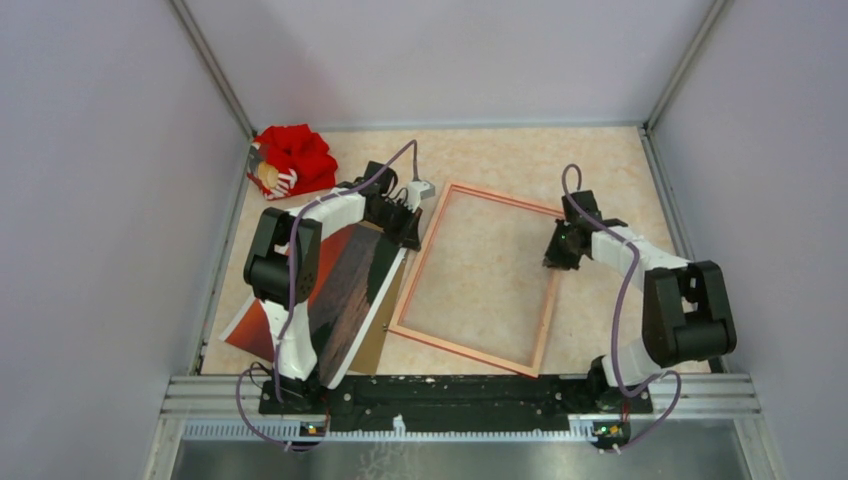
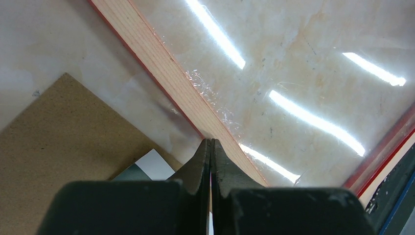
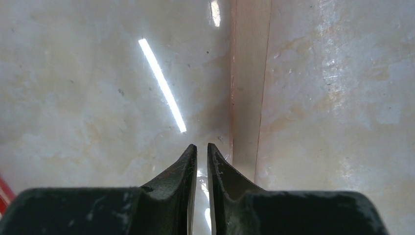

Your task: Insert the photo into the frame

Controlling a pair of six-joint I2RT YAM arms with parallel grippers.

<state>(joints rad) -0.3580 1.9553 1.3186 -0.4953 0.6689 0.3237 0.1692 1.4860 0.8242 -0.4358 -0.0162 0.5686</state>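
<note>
The frame lies flat mid-table, pale wood back up, with a glossy clear pane inside. The photo shows its red-orange and dark bands under my left arm, left of the frame and tilted over the brown board. My left gripper is shut and empty, just past the photo's far right edge, beside the frame's left rail. In the left wrist view a white sliver sits below the jaws and a white photo corner shows. My right gripper is nearly shut and empty, just inside the frame's right rail.
The brown hardboard panel lies under the photo, left of the frame. A red bundle with a pale round part sits at the back left corner. Grey walls enclose the table; a metal rail runs along the near edge.
</note>
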